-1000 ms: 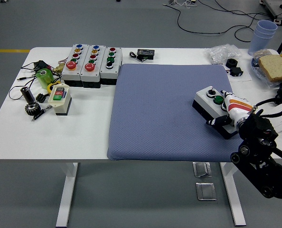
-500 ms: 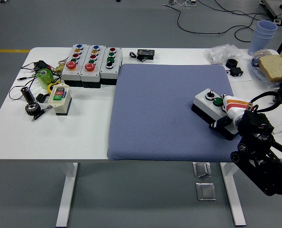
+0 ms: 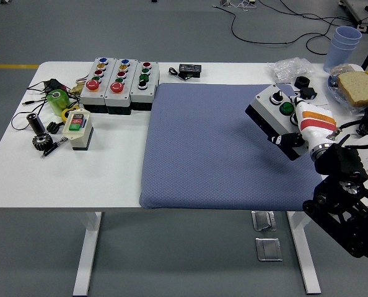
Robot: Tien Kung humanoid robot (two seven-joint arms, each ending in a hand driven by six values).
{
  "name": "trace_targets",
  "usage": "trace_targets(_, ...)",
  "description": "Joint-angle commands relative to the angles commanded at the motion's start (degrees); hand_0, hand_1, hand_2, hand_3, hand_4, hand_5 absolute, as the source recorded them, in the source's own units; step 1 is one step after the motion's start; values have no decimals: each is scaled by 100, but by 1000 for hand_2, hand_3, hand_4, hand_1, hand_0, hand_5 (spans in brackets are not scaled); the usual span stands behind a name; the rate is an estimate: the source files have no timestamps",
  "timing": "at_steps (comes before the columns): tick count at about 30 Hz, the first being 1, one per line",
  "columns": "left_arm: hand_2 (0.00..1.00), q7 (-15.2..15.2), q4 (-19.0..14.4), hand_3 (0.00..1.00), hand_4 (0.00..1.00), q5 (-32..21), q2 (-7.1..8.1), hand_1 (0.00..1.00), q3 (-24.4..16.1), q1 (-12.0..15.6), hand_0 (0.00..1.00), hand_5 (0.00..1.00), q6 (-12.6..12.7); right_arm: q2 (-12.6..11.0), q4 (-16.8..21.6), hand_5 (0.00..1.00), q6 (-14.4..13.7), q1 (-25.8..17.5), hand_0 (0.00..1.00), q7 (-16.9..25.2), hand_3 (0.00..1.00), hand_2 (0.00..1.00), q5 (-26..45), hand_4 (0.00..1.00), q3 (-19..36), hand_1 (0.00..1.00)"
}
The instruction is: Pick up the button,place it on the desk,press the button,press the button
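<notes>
My right hand [image 3: 298, 127] is shut on a small grey button box [image 3: 272, 113] with a black and a green button on top. The box is lifted and tilted above the right part of the blue-grey mat [image 3: 221, 145]. The hand's black fingers [image 3: 289, 141] wrap the box's near side, and its white and orange back covers the box's right end. My left arm is out of view.
Three grey multi-button boxes [image 3: 119, 83] stand at the back left, with a cream two-button switch box [image 3: 78, 129], a green object [image 3: 57, 99] and small tools nearby. Bread on a plate [image 3: 359, 88], blue cups [image 3: 346, 43], a plastic bag [image 3: 291, 68] and black parts sit back right.
My right hand has raised the button box off the mat, tilting it more.
</notes>
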Motion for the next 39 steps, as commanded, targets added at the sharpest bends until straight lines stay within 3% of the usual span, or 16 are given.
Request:
trace_targets(3, 598, 0, 0, 567, 316, 2, 0, 606, -6, -1, 645, 864, 0, -61, 171, 180, 231, 42, 88, 617, 323, 293, 2, 784, -124, 53)
trace_targets(5, 598, -1, 0, 568, 316, 11, 2, 606, -5, -3, 645, 863, -3, -86, 306, 205, 605, 91, 102, 965, 331, 292, 87, 783, -266, 52)
trace_targets(7, 598, 2, 0, 568, 316, 14, 0, 606, -12, -3, 645, 863, -4, -98, 419, 205, 930, 153, 102, 1113, 331, 292, 77, 783, -458, 52)
trace_targets(14, 595, 1, 0, 565, 316, 12, 6, 606, -24, -13, 645, 863, -2, -155, 639, 215, 1603, 428, 122, 1670, 351, 305, -176, 785, -1011, 71)
trace_targets(27, 595, 12, 0, 566, 316, 41, -2, 605, -36, -6, 645, 865, -18, -33, 286, 202, 1498, 756, 138, 1905, 362, 315, -464, 783, -1469, 77)
trace_targets(28, 594, 12, 0, 566, 316, 44, -3, 605, -35, -2, 645, 865, -19, -9, 224, 180, 1512, 772, 180, 1905, 418, 374, -486, 792, -1482, 126)
trace_targets(33, 594, 15, 0, 566, 316, 55, -3, 605, -37, 9, 645, 865, -22, 86, -82, 180, 1429, 837, 180, 1987, 418, 374, -602, 792, -1575, 126)
trace_targets(34, 593, 16, 0, 566, 316, 64, -3, 605, -41, 10, 646, 865, -23, 99, -136, 146, 1407, 846, 223, 2004, 527, 435, -625, 803, -1591, 207)
trace_targets(39, 593, 19, 0, 566, 316, 70, -1, 605, -49, 23, 646, 865, -22, 131, -347, 146, 1220, 833, 223, 2125, 527, 435, -730, 803, -1600, 207)
